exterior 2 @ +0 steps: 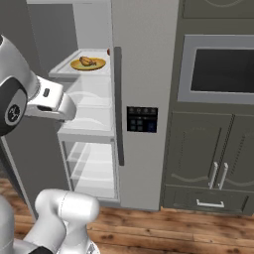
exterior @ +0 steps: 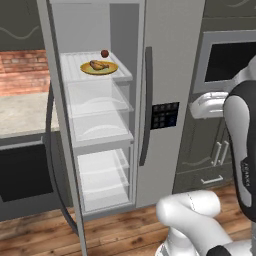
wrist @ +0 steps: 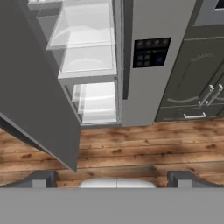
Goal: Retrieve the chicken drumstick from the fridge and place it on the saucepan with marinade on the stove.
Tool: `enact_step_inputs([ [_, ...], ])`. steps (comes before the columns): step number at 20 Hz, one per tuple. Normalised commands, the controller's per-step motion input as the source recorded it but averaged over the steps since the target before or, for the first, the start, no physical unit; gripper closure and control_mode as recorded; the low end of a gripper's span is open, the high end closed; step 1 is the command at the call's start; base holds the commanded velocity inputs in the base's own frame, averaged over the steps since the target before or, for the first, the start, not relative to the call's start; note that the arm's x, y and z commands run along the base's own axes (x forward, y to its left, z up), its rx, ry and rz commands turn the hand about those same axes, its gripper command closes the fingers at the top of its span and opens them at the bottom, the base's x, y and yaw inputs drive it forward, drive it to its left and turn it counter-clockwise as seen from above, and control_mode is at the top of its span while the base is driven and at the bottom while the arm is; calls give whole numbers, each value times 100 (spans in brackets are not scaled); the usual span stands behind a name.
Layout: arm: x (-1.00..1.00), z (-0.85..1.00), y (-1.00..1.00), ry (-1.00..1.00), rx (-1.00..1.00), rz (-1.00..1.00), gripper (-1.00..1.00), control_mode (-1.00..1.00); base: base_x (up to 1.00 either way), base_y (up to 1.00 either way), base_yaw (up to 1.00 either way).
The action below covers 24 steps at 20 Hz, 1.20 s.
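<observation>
The fridge (exterior: 170, 75) (exterior 2: 144, 74) (wrist: 148, 87) stands with its left door (wrist: 39, 87) swung open and its right door closed. On the top white shelf lies the golden-brown chicken drumstick (exterior: 98, 65) (exterior 2: 87, 61), resting on a yellow plate (exterior: 112, 68) (exterior 2: 100, 63). My gripper (wrist: 113, 178) is open with nothing between its fingertips (wrist: 41, 178). It hangs well back from the fridge, facing the lower shelves and the floor. The saucepan and the stove are out of view.
A small dark red ball (exterior: 104, 53) sits behind the plate. A dark wall oven (exterior: 225, 60) (exterior 2: 223, 69) and grey cabinets (exterior 2: 213, 163) stand right of the fridge. A beige counter (exterior: 25, 112) lies behind the open door. The floor (wrist: 131, 148) is wooden.
</observation>
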Motion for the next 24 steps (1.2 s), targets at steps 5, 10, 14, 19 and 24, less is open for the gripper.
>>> enact_step_inputs([
  [5, 0, -24, -10, 0, -7, 0, -100, -100, 0, 0, 0],
  [10, 0, -10, 0, 0, 0, 0, -100, -100, 0, 0, 0],
  [14, 0, -14, 0, 0, -1, 0, -100, -100, 0, 0, 0],
  [19, 0, -4, 0, 0, 0, 0, -100, -100, 0, 0, 0],
  [24, 0, 0, 0, 0, 0, 0, -100, 100, 8, 0, 0],
])
